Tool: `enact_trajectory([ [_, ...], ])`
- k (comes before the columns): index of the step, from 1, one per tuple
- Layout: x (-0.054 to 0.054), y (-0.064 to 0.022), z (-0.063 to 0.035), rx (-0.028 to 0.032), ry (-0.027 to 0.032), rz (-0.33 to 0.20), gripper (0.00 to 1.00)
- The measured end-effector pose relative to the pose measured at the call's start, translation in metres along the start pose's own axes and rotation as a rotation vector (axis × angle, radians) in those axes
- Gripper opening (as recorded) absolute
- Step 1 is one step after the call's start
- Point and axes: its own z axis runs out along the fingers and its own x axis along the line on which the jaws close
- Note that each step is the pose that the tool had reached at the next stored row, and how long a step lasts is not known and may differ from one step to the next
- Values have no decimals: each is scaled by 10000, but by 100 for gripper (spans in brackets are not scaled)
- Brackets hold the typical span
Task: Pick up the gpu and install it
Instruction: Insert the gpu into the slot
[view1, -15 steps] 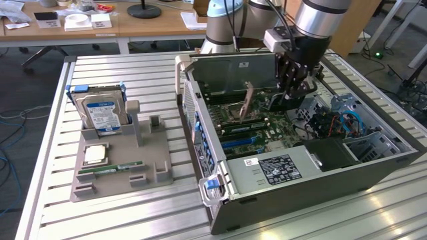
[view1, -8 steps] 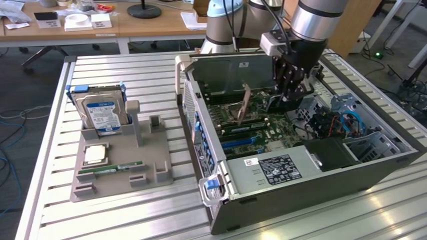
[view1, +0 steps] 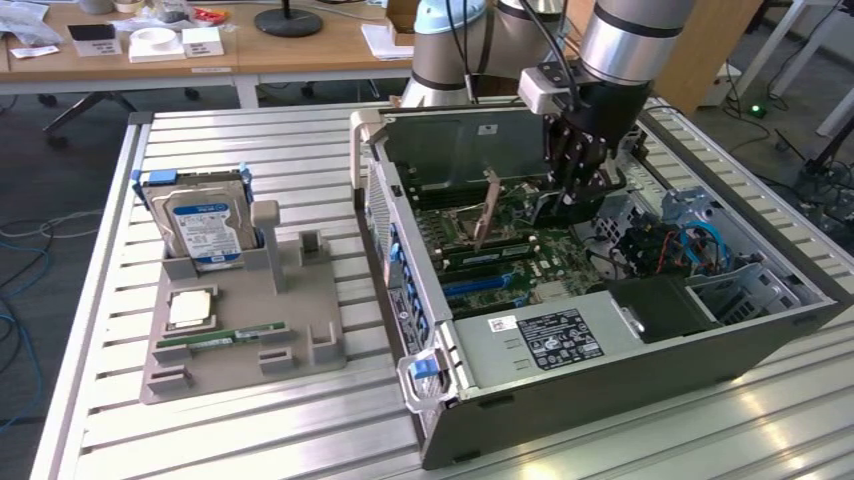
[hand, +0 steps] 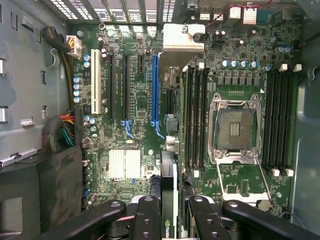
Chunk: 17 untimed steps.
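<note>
Though seen edge-on and partly hidden, the gpu (hand: 168, 192) sits clamped in the gripper (hand: 172, 216).

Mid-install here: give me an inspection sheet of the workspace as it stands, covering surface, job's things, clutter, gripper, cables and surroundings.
Surface: slatted metal table, carrying an open computer case and a grey parts tray.
Job's things: graphics card held edge-on above the motherboard, not seated; the blue slot is empty.
Clutter: hard drive, processor chip and memory stick on the tray.
Grippers: gripper reaches inside the case, shut on the graphics card.
Cables: coloured wire bundle at the motherboard's edge; blue cables in the case.
Surroundings: wooden desks behind the table; no people seen.
</note>
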Motion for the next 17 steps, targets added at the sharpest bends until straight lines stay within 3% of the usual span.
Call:
enact_trajectory([
  [9,0,0,4,0,-2,1,26],
  [17,2,4,82,0,0,1,26],
])
